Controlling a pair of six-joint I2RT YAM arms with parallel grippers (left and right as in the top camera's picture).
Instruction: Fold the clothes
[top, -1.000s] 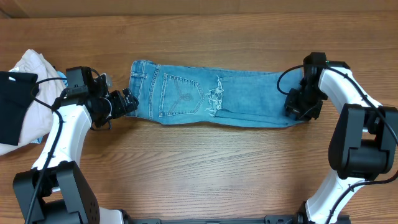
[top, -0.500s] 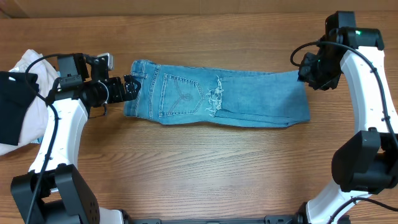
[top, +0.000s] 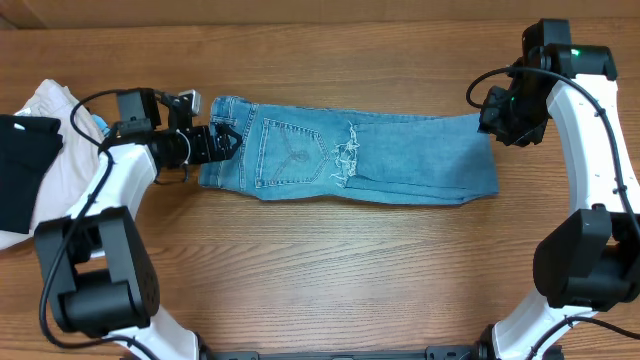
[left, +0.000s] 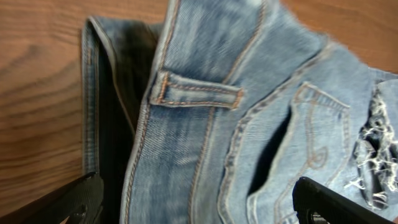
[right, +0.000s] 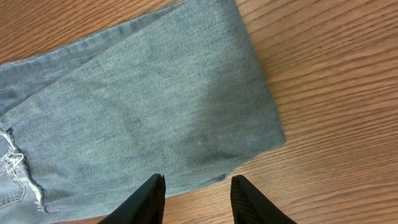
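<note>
The light-blue jeans (top: 400, 160) lie across the table, folded lengthwise, with the waistband at the left and the frayed hems (top: 345, 160) resting mid-length by the back pocket (top: 290, 150). My left gripper (top: 222, 143) is open wide at the waistband. In the left wrist view the waistband and belt loop (left: 199, 96) sit between its spread fingers (left: 78, 199). My right gripper (top: 497, 120) hovers above the jeans' right end, open with nothing in it. In the right wrist view its tips (right: 196, 196) frame the denim's (right: 155, 93) near edge and bare wood.
A black garment (top: 20, 170) lies on a white one (top: 50, 110) at the far left edge, just behind my left arm. Bare wooden table (top: 330, 270) runs in front of the jeans and beyond their right end.
The right gripper has let go of the jeans' right end and risen away toward the back; that end now lies flat. The left gripper has moved right onto the waistband.
</note>
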